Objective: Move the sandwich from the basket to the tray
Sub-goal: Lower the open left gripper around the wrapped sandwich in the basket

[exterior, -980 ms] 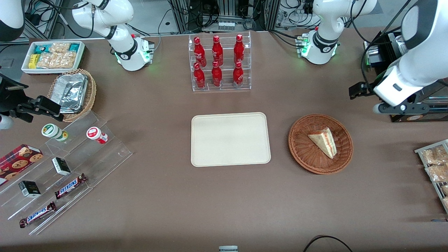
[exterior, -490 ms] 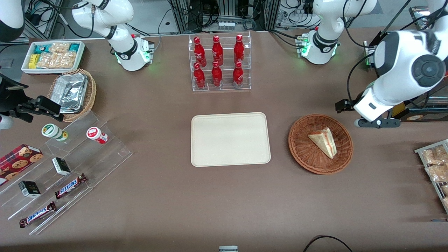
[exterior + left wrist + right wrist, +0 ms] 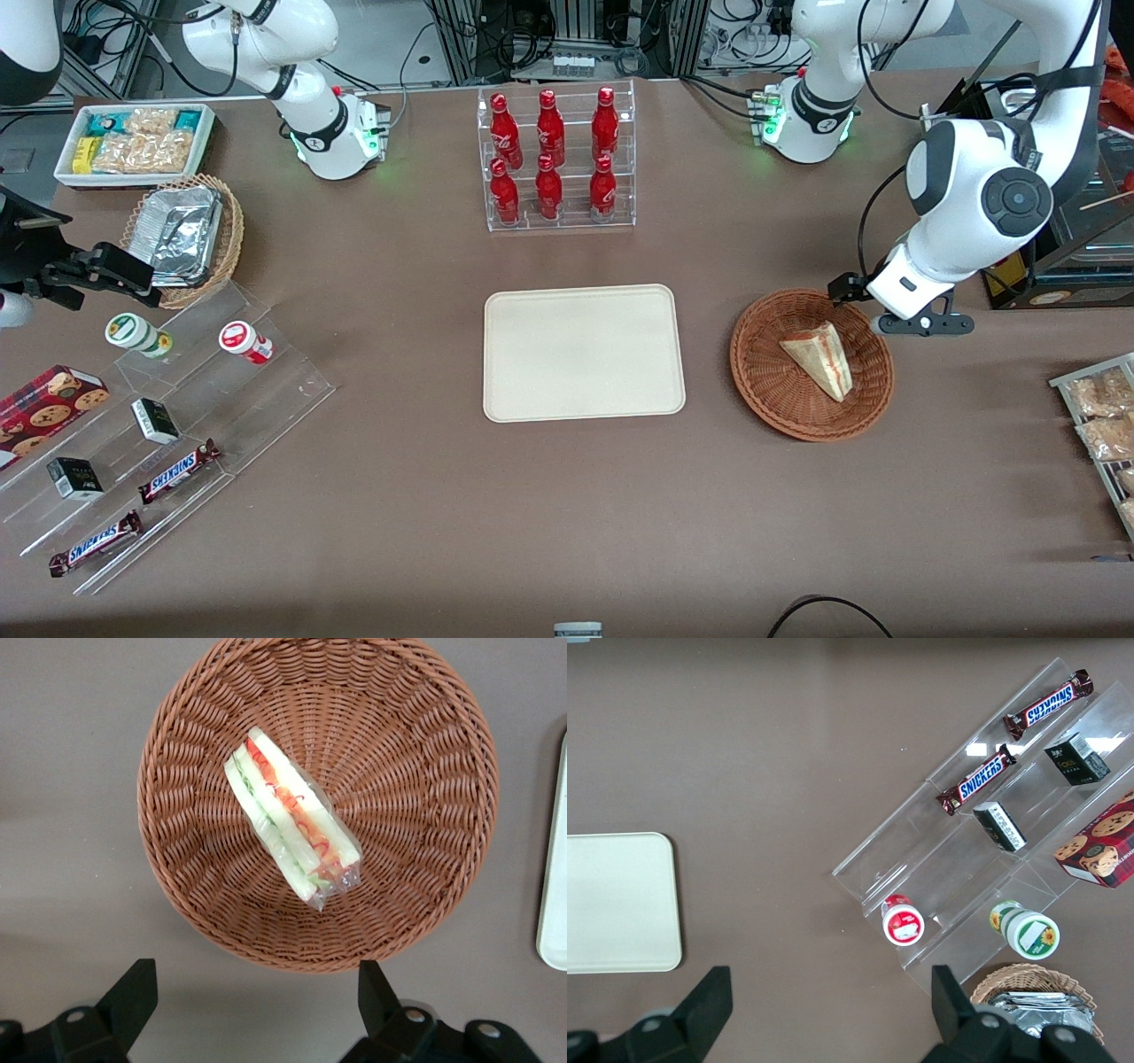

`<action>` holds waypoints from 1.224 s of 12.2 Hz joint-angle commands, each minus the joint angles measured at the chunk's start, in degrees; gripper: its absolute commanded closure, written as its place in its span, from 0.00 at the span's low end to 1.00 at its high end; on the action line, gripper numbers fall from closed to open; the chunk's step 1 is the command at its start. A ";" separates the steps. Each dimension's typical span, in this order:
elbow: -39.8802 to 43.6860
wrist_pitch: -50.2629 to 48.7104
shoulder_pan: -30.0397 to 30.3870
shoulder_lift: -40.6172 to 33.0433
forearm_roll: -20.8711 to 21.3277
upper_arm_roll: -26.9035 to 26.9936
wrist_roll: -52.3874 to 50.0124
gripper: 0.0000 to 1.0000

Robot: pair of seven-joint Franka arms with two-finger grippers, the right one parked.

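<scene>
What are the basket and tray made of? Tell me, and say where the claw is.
The basket looks like reddish-brown woven wicker, shown by its ribbed strands. The tray seems a matte cream plastic or fibre; which one is unclear. The claw hangs open above the basket's rim, apart from the sandwich.

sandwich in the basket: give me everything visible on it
The sandwich is a small triangular wedge of pale bread, with red-orange and green filling showing in layers along its cut edge. A clear, glossy wrap seems to cover it, bunched at one end. It lies on its side on the floor of the round reddish-brown wicker basket, roughly central, touching only the weave. The tray beside the basket holds nothing. The open gripper hangs above the basket's rim, not touching the sandwich.
</scene>
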 commanded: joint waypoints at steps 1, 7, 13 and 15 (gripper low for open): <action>-0.79 2.80 0.05 0.47 0.09 0.06 -6.26 0.00; -3.60 10.63 -0.47 2.49 0.09 0.06 -26.47 0.00; -2.99 13.09 -1.71 6.62 -0.70 -0.21 -40.49 0.00; -2.81 13.27 -2.06 7.59 -0.79 -0.21 -40.66 0.00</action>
